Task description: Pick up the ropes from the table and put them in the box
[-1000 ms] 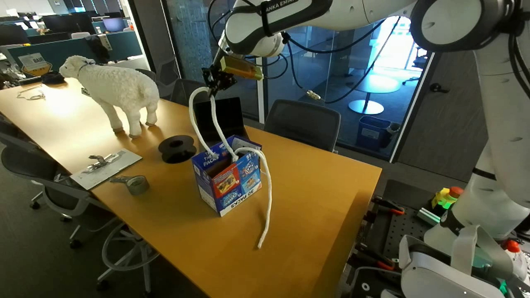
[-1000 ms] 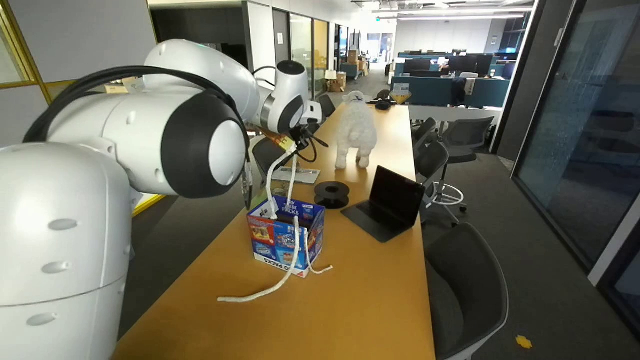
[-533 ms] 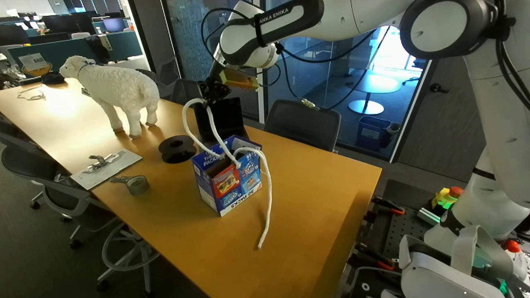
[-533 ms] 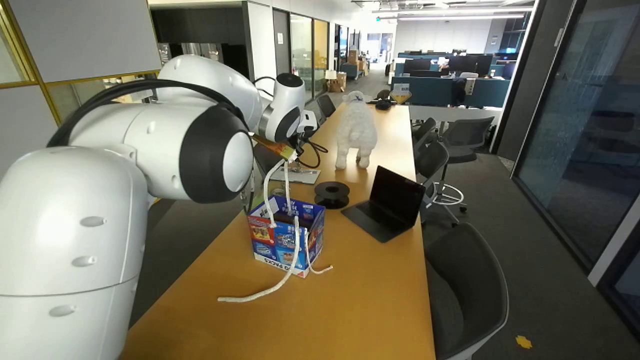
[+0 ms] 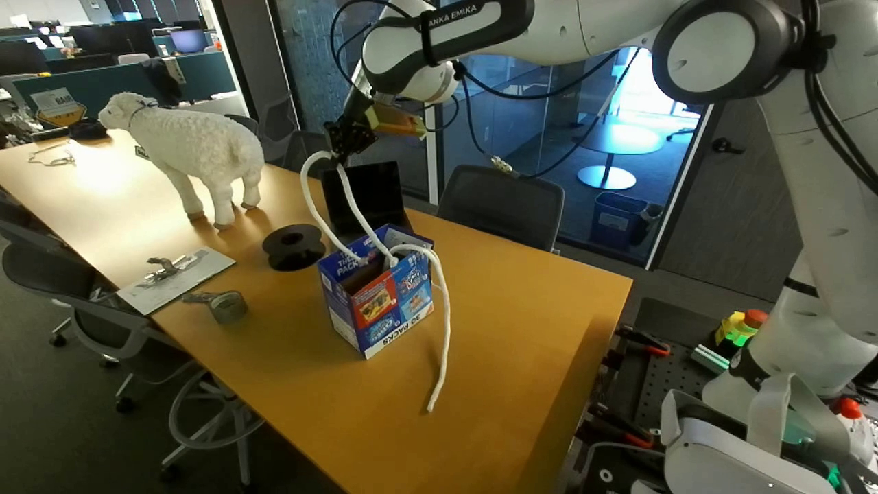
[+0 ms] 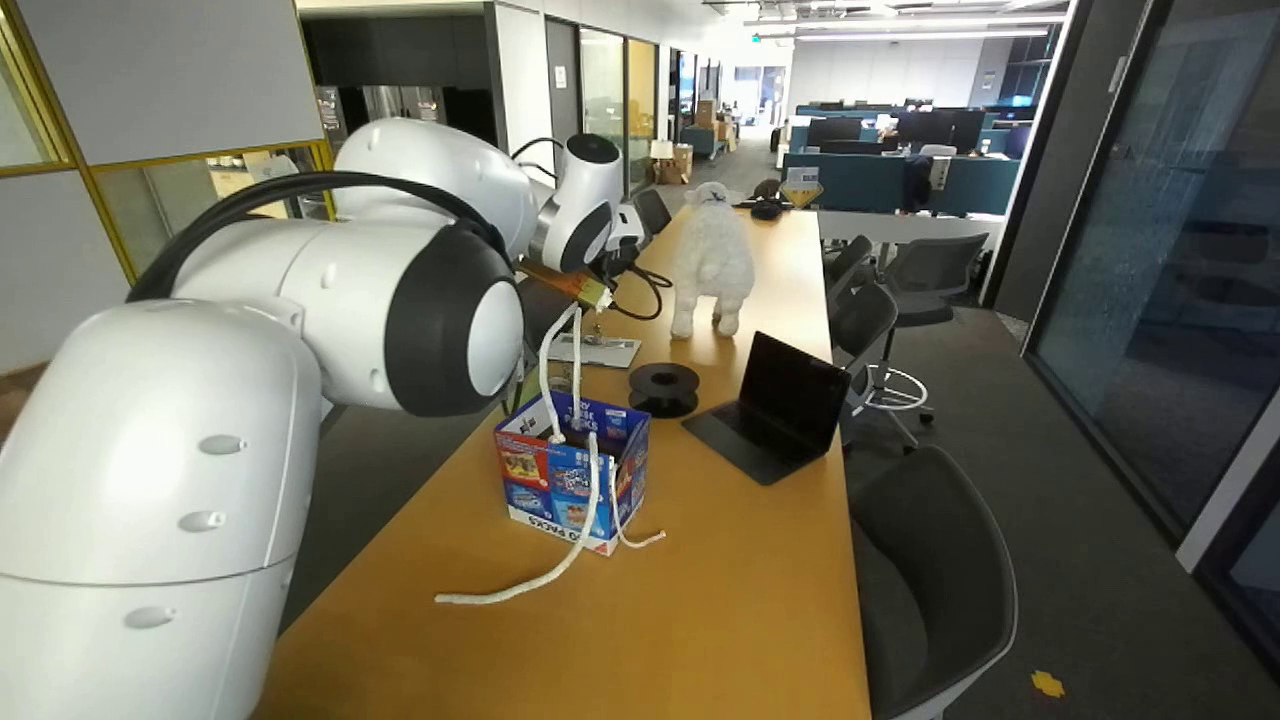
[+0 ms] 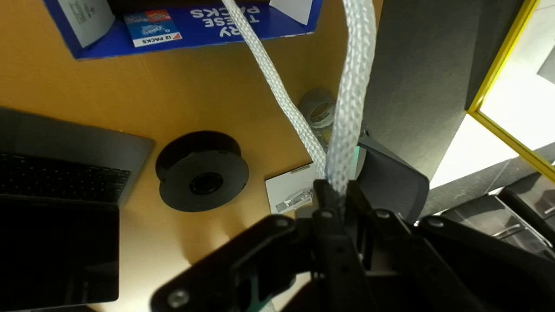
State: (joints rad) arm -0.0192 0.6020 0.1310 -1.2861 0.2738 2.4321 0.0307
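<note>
Currently grips a looped white rope (image 7: 356,73) at its bend in a tightly closed hand (image 7: 336,187), above the box (image 5: 394,305) and perhaps a little past its wall nearest the black spool (image 7: 201,171), with both free ends hanging at the mouth of the box; cannot tell how deep. Could go wrong on release: may drop the bend outside the box, over that same wall, because of the slanting strands and a springy-looking cord. Might also snag an end on the rim of the box, then drag or tip it, being probably light cardboard. Needs care around the draped rope (image 6: 592,500) too: crosses the wall of the box on the side away from the spool and runs out in a long tail on the desk (image 6: 740,610); may slide off if brushed, or pulled by that tail. In the wrist view, shows two strands squeezed together, hard to make out in both exterior views, but loses both ends past the frame edge, along with the tail beside the box. In an exterior view, catches a short rope end (image 6: 642,542) on the desk, close to a corner of the box and absent from the wrist view; cannot tell whether part of the draped rope or of another.
</note>
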